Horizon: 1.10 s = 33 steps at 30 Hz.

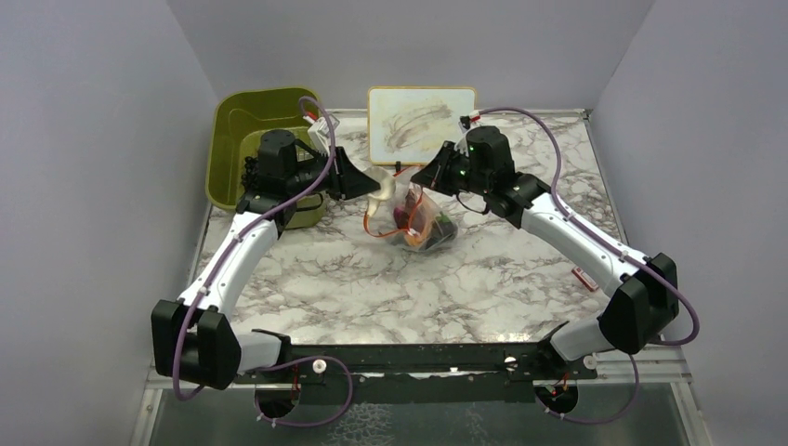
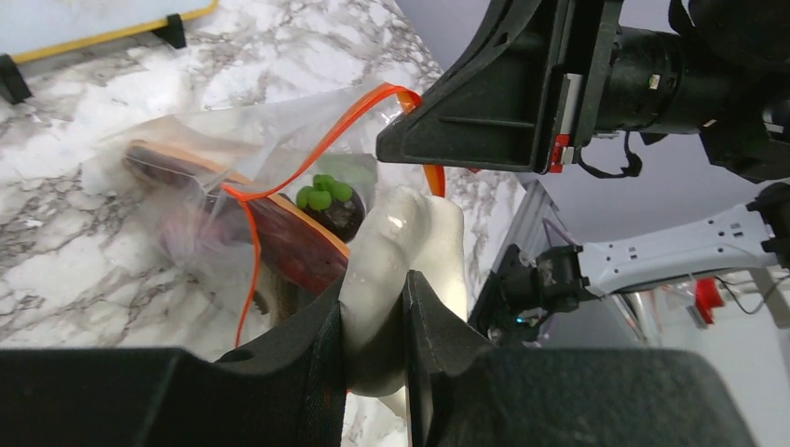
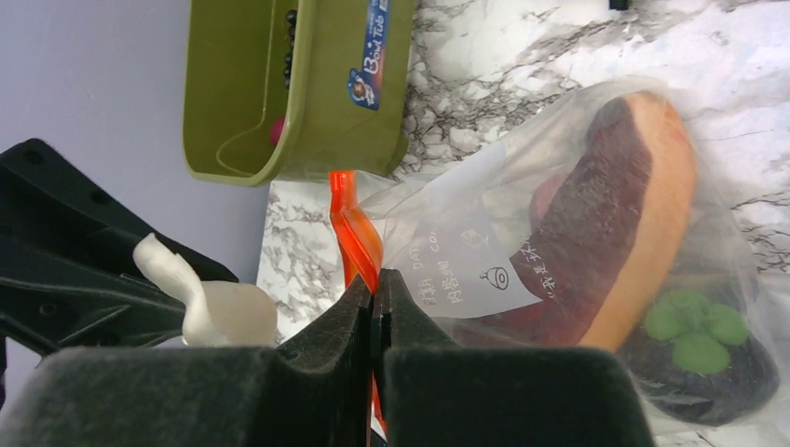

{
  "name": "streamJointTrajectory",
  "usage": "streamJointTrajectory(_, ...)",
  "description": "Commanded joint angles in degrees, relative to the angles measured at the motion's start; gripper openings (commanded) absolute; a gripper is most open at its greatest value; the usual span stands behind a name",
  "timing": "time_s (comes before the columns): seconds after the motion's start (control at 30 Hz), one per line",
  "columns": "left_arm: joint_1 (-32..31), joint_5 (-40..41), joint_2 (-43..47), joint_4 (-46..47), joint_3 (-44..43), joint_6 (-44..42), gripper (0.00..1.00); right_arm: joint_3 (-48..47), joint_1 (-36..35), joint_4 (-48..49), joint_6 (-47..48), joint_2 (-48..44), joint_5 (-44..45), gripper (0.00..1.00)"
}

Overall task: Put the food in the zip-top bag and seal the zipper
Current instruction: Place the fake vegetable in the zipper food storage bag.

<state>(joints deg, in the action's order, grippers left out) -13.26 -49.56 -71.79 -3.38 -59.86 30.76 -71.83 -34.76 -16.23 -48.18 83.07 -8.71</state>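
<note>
One bag (image 3: 466,270), one hot dog (image 3: 615,214), one bin (image 3: 307,112)

green bin (image 3: 307,121) cut by top edge, contents too small to tell; bag label (image 3: 466,265) veils hot dog (image 3: 652,186) end.

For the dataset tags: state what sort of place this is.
Probably a robot-lab test cell: plain grey walls box in a marble-pattern table, a left arm and right arm are bolted at its near edge, and the hot dog in the zip-top bag seems a toy.
</note>
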Motion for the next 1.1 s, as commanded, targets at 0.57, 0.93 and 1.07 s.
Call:
streamJointTrajectory(0.57,-4.7,1.0,-9.9,-1.1,-0.9,2.4,0.37,-0.8,0.3,7.4,5.5,1.7,-12.3,0.01)
streamJointTrajectory(0.93,-6.0,4.9,-7.4,-4.7,-3.5,-0.7,0.63,3.0,0.2,7.8,5.1,-1.2,-11.7,0.01)
streamJointTrajectory(1.07,-6.0,7.8,-5.8,-8.9,-6.6,-2.7,0.63,4.7,0.2,7.5,5.0,-2.3,-11.2,0.01)
